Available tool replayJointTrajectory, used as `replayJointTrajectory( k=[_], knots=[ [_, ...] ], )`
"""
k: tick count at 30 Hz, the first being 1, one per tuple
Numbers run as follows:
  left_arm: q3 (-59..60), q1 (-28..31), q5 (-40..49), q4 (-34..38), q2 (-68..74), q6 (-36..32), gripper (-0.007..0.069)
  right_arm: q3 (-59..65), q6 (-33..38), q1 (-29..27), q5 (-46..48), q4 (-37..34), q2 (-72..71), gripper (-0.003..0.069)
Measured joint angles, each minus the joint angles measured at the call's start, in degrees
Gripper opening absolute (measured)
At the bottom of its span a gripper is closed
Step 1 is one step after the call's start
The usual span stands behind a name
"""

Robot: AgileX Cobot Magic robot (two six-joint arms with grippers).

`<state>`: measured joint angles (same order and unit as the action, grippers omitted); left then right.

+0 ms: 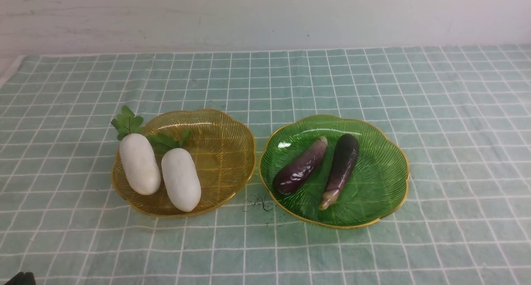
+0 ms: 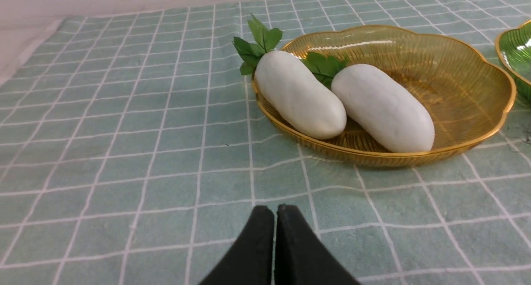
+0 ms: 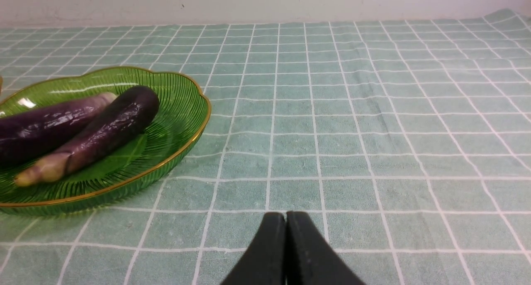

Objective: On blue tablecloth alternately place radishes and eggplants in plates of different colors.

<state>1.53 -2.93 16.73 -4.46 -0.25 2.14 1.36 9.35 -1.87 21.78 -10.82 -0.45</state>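
Nearest us, our left gripper [image 2: 276,212] and right gripper [image 3: 286,218] rest pressed together and empty over the one blue tablecloth [image 1: 456,123], whose two plates, amber [image 1: 224,152] and green [image 1: 373,169], hold two radishes [image 1: 140,164] and two eggplants [image 1: 342,169]; the left radish overhangs its rim and might roll off if nudged.

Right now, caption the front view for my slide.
Two radishes in the amber plate, two eggplants in the green plate.

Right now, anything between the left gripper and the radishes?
Nothing visible. The left gripper, shut, hangs over bare blue tablecloth; both radishes lie in the amber plate beyond it, with only cloth between.
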Motion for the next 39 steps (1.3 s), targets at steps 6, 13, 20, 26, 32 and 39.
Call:
replayJointTrajectory(
  k=[6,13,20,26,32,39],
  knots=[
    [0.1,2.1,1.6,0.0,-0.3,1.7,-0.0008,0.0,0.0,0.0,0.0,0.0,0.0,-0.0015],
    [0.1,2.1,5.2,0.0,-0.3,1.7,-0.0008,0.0,0.0,0.0,0.0,0.0,0.0,-0.0015],
    [0.1,2.1,5.2,0.0,-0.3,1.7,-0.0008,0.0,0.0,0.0,0.0,0.0,0.0,-0.0015],
    [0.1,2.1,5.3,0.0,-0.3,1.7,-0.0008,0.0,0.0,0.0,0.0,0.0,0.0,-0.0015],
    [0.1,2.1,5.3,0.0,-0.3,1.7,-0.0008,0.0,0.0,0.0,0.0,0.0,0.0,-0.0015],
    [0.1,2.1,5.3,0.0,-0.3,1.7,-0.0008,0.0,0.0,0.0,0.0,0.0,0.0,-0.0015]
  ],
)
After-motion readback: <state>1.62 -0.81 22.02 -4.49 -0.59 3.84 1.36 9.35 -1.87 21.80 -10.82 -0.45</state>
